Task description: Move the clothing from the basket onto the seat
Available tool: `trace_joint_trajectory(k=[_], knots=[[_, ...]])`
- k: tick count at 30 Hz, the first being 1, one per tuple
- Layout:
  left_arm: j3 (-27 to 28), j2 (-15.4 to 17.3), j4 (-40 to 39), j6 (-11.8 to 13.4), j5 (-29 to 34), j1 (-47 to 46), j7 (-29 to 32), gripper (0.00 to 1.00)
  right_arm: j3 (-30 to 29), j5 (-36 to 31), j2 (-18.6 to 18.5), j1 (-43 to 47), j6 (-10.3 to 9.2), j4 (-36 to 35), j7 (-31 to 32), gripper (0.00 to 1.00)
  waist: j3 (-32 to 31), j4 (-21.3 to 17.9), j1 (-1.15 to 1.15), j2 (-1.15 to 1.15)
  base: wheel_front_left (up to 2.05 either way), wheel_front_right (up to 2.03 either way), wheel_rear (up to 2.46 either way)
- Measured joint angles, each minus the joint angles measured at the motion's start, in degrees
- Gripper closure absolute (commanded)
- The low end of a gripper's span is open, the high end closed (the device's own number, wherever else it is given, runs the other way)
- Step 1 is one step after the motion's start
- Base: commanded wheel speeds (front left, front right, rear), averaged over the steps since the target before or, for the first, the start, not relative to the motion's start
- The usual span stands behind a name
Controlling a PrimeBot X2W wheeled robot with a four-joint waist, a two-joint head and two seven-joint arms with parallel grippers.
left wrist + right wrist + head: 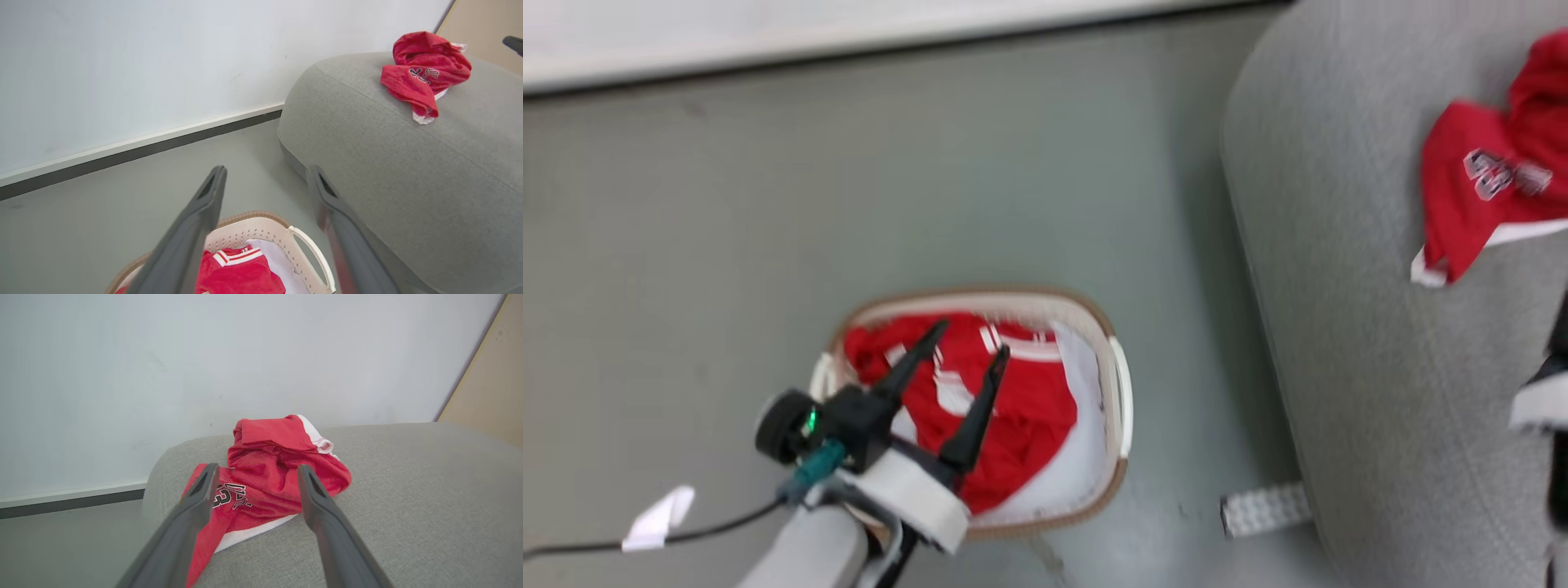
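Observation:
The white basket (1120, 384) with a brown rim stands on the grey floor, left of the grey sofa (1372, 343). In it lies a red garment (1021, 408) with red-and-white striped cuffs (239, 256). My left gripper (971, 339) is open high above it, nothing between its fingers (266, 169). A second red garment bearing "23" (1474, 192) lies crumpled on the sofa's rounded arm (388, 155). My right gripper (257, 469) is open just short of that garment (278, 473), holding nothing.
A pale flat pad (1086, 457) lines the basket's right side. A white-tagged cable (658, 514) trails at my left forearm. A white perforated block (1266, 510) sits at the sofa's base. The wall's skirting (849, 41) bounds the floor behind.

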Motion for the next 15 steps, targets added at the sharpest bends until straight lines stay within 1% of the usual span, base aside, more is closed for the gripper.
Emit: trace_joint_trajectory(k=[2, 5, 6, 10, 15], knots=[[1.85, -1.52, -0.54, 0.42, -0.04, 2.7, -0.04, 0.0, 3.13, 3.08, 0.01, 4.22, 0.0, -2.52, -0.01, 0.0, -2.86, 0.56, -0.01, 0.0, 0.0, 0.0, 0.0], [5.03, -3.64, -1.15, 0.76, 0.11, 7.41, -0.04, 0.0, 7.5, 4.41, 0.04, 10.71, 0.0, -6.3, -0.02, 0.0, -7.12, 1.77, -0.01, 0.0, 0.0, 0.0, 0.0], [6.28, -4.23, -1.34, 0.77, 0.37, 8.83, -0.04, 0.0, 8.7, 5.84, 0.1, 12.53, 0.0, -7.34, -0.01, 0.0, -8.53, 2.27, -0.02, 0.0, 0.0, 0.0, 0.0], [10.77, -6.14, -1.66, 0.71, 2.34, 14.45, -0.04, 0.0, 13.23, 7.75, 0.12, 18.86, 0.0, -10.38, -0.01, 0.0, -13.76, 4.43, -0.02, 0.0, 0.0, 0.0, 0.0], [16.08, -7.58, -1.59, 0.27, 4.47, 20.72, -0.04, 0.0, 17.5, 9.71, 0.1, 25.49, 0.0, -13.35, -0.02, 0.0, -19.45, 7.2, -0.02, 0.0, 0.0, 0.0, 0.0]])
